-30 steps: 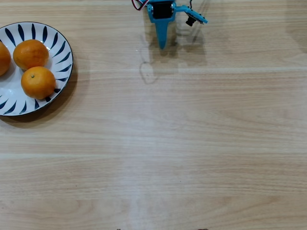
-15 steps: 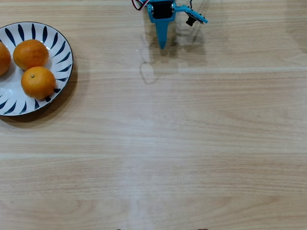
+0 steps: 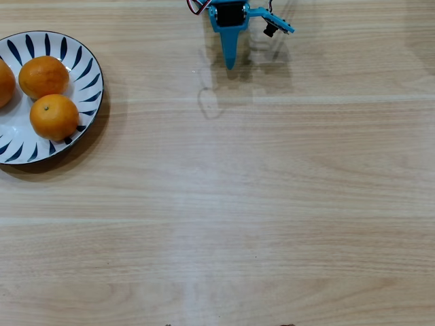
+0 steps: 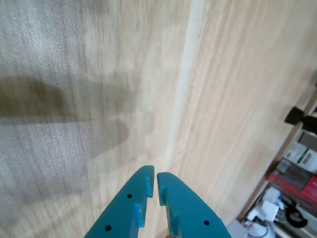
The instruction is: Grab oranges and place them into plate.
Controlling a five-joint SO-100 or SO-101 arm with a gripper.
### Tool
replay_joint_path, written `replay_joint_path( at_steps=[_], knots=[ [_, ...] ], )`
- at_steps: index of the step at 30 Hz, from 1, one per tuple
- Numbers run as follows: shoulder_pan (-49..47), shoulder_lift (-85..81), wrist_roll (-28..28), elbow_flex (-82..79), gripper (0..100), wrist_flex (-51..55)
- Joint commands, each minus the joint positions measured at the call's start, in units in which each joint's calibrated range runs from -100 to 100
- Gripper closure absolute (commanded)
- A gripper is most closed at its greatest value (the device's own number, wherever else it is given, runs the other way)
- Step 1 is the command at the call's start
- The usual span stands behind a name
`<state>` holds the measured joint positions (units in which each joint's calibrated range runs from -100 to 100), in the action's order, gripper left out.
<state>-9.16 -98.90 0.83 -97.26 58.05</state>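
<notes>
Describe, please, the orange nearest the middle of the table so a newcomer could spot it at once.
In the overhead view, find the white plate with dark blue strokes at the table's left edge. Three oranges lie on it; the wanted orange is the lowest, nearest the plate's right rim, with its stem dimple showing.

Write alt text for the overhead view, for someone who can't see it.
Three oranges sit on a blue-and-white plate at the left edge of a wooden table. The blue gripper is at the top edge, empty, far from the plate.
</notes>
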Motion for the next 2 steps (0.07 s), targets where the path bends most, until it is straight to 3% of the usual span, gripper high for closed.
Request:
replay_joint_path(
  at_steps=[1,2],
  knots=[
    [-0.4,-0.7,0.2,-0.3,98,-0.3],
    [-0.4,-0.7,0.2,-0.3,98,-0.3]
  ],
)
